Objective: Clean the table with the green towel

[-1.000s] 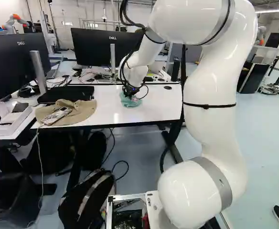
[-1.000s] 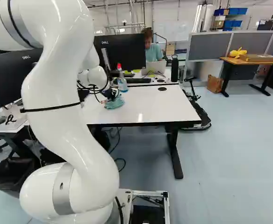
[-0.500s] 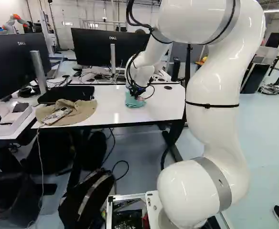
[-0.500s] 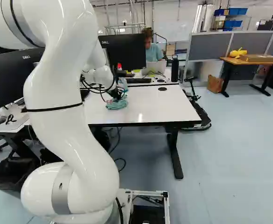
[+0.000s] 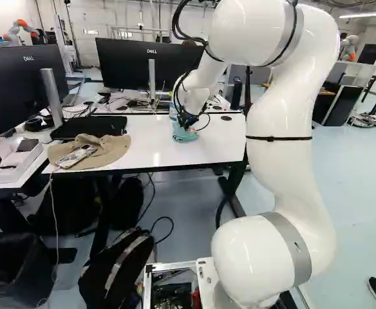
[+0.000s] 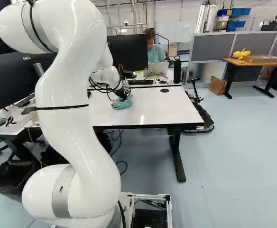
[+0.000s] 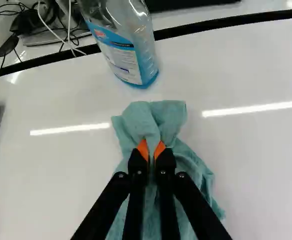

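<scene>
In the left base view, the step in hand looks to be the wiping itself: the black two-finger gripper (image 5: 187, 122) is down at the soft, crumpled green towel (image 5: 184, 134), which lies on the white rectangular tabletop (image 5: 149, 153), right of the tan fabric hat (image 5: 104, 149) and the flat black case (image 5: 88, 128). The next move, I judge, calls for a level sweep over the bare surface with the cloth kept pressed down, stopping short of the hat. As for pose, the thick, glossy white arm (image 5: 275, 122) climbs from its lowest joint, bends over high up, and slants forward and down to the wrist above the table.

In the right base view, the towel sits bunched beneath the gripper, left of the round black grommet (image 6: 164, 90). The arm's tall lower part bows up at the left; much of the part beyond the top bend is hidden behind it, and the wrist comes out tilted down toward the cloth.

In the wrist view, the fingers are nearly together, their orange pads (image 7: 143, 149) pinching a fold of the towel from both sides, while the rest spreads out beneath and around them. A clear plastic bottle with a blue label (image 7: 123, 52) stands ahead, near the cloth but apart from it; a forward stroke could knock it, so sideways or backward strokes seem safer.
</scene>
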You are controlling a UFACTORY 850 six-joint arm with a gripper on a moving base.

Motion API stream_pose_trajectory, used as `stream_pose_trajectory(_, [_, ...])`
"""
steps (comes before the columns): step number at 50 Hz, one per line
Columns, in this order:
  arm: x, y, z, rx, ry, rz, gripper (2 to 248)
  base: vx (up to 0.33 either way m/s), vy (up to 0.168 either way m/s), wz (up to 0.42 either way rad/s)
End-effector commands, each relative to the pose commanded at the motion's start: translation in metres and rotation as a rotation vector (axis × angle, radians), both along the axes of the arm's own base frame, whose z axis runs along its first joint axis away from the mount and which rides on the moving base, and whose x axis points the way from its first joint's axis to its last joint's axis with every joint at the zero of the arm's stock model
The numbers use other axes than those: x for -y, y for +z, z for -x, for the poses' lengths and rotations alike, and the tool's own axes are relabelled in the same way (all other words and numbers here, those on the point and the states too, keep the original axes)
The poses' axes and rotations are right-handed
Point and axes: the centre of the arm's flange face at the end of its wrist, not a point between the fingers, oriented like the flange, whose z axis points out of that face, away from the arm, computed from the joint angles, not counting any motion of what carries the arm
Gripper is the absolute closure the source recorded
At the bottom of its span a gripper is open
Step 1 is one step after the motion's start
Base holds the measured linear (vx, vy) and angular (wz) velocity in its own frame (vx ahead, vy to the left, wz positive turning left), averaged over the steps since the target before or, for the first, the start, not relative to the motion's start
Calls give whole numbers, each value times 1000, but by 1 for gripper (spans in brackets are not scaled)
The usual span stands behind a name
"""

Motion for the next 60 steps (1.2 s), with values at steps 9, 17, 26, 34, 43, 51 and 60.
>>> stream_pose_trajectory(9, [-10,-1,-14,11,13,-1,216,0,0,0])
stream_pose_trajectory(17, [-21,-2,-22,19,29,-2,216,0,0,0])
stream_pose_trajectory(26, [-37,-2,-20,19,53,-3,216,0,0,0])
stream_pose_trajectory(34, [-49,-2,-12,14,74,-2,216,0,0,0])
stream_pose_trajectory(43, [-61,-1,0,7,96,-1,216,0,0,0])
stream_pose_trajectory(51, [-68,0,13,-1,111,0,216,0,0,0])
stream_pose_trajectory(60, [-72,1,30,-12,124,2,216,0,0,0])
